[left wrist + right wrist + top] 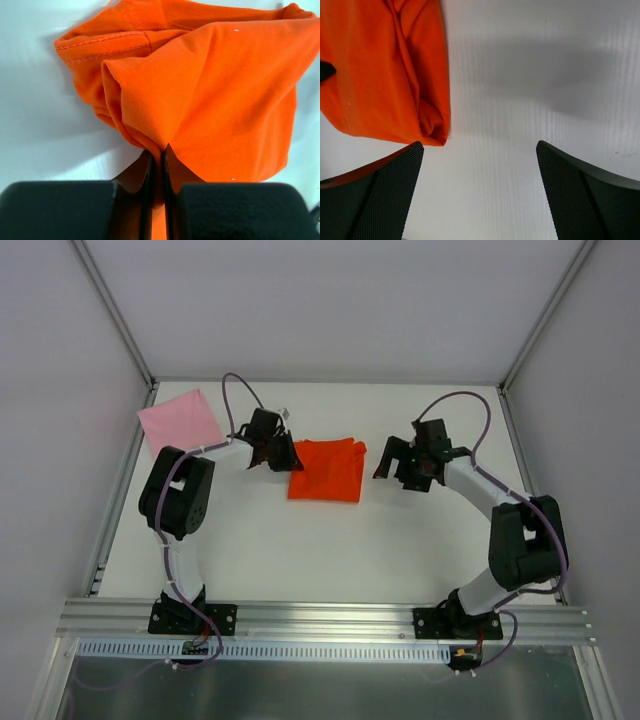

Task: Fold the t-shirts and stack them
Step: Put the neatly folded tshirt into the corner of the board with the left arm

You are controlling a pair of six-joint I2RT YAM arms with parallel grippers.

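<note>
Your left gripper is pinched tight on a fold at the left edge of the orange shirt, which lies partly folded mid-table. Lift it just clear of the surface and carry it low so the layers don't slip out. Your right gripper hangs wide open just beside the shirt's right edge, holding nothing. The pink shirt sits folded in the far left corner, close to the side wall; the table offers more room toward you.
</note>
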